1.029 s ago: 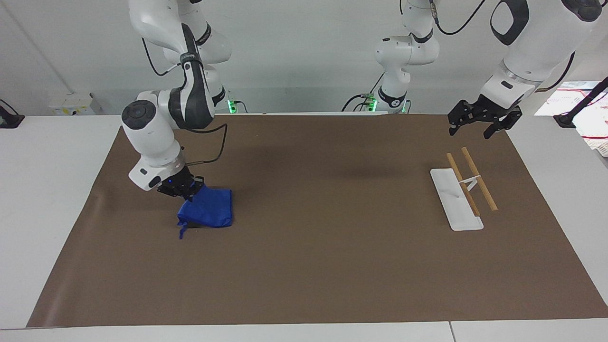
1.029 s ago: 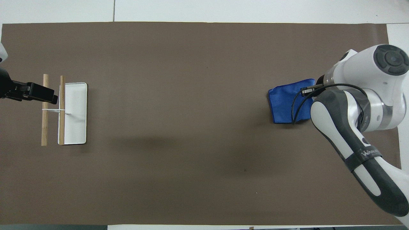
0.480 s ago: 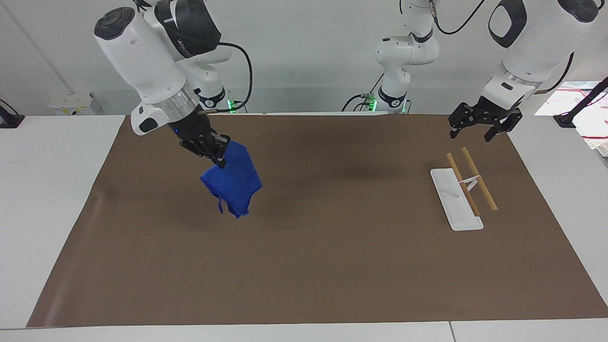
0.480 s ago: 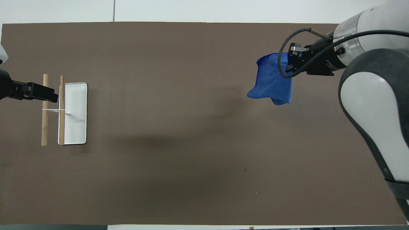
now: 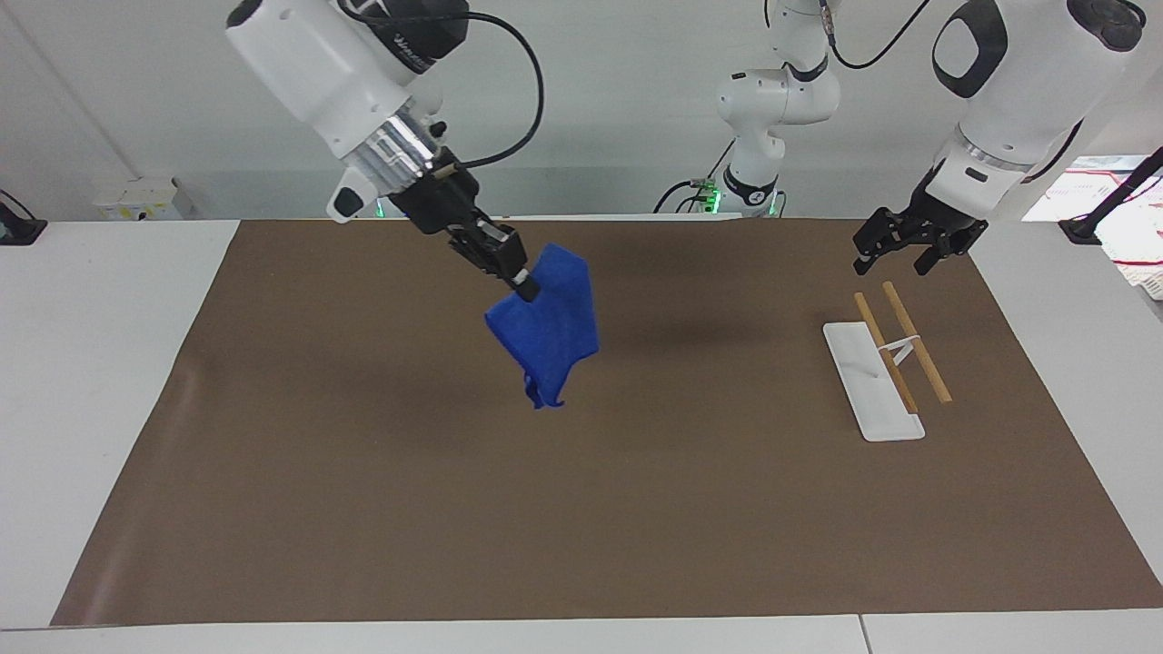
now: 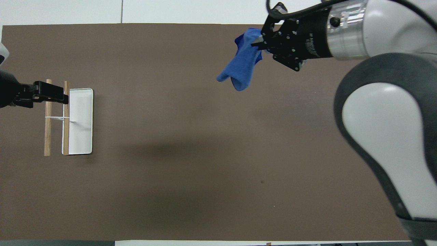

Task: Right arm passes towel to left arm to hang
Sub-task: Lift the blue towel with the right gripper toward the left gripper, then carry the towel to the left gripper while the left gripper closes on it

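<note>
My right gripper [image 5: 520,283] is shut on the upper edge of the royal-blue towel [image 5: 548,329], which hangs free in the air over the middle of the brown mat. In the overhead view the right gripper [image 6: 258,42] and the draped towel [image 6: 241,63] show near the top. My left gripper [image 5: 895,255] is open and empty, raised over the mat just above the end of the wooden rods; it also shows in the overhead view [image 6: 58,97]. The left arm is starting to move.
A white rack base [image 5: 870,381] with two wooden rods [image 5: 916,341] on a white bracket stands toward the left arm's end; it shows in the overhead view [image 6: 81,121]. A brown mat [image 5: 581,509] covers the table.
The right arm has lifted the towel off the mat and carried it up and toward the table's middle. The left gripper has shifted slightly above the rods.
</note>
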Robot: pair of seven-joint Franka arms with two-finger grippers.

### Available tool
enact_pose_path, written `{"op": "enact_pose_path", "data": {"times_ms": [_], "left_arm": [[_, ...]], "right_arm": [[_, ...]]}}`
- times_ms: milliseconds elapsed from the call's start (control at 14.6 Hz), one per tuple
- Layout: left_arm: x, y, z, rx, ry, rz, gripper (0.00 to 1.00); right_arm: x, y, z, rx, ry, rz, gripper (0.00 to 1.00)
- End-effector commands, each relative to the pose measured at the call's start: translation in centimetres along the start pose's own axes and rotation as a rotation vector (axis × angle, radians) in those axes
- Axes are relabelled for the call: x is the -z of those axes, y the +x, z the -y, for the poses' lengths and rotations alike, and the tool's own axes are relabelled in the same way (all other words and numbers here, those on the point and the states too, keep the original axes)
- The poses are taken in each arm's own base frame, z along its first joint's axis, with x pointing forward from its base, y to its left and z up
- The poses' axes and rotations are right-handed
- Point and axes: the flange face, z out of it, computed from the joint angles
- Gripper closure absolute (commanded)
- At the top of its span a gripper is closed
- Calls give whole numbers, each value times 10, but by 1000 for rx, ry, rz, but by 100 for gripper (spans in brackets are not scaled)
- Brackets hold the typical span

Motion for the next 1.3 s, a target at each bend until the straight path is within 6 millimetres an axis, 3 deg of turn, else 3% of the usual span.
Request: {"op": "enact_pose_path", "data": {"times_ms": [0, 206, 412, 549, 686, 824, 1235], "left_arm": [[-14, 3, -17, 219, -98, 11, 0], [-35, 0, -52, 519, -219, 69, 0], [-55, -2, -82, 785, -340, 122, 0], [-64, -4, -96, 988, -375, 158, 0], [-72, -6, -111, 1137, -416, 179, 0], [-85, 1, -109, 1275, -500, 189, 0], [-120, 10, -100, 1347, -525, 159, 0]], "right_arm": [[-40, -34, 7, -99, 39, 29, 100], [-64, -45, 15, -243, 134, 79, 100], [-83, -68, 17, -271, 200, 77, 100], [-106, -78, 15, -275, 213, 75, 100], [-110, -88, 16, -270, 218, 81, 100], [-110, -88, 16, -271, 217, 80, 100], [-110, -88, 16, -263, 216, 74, 100]]}}
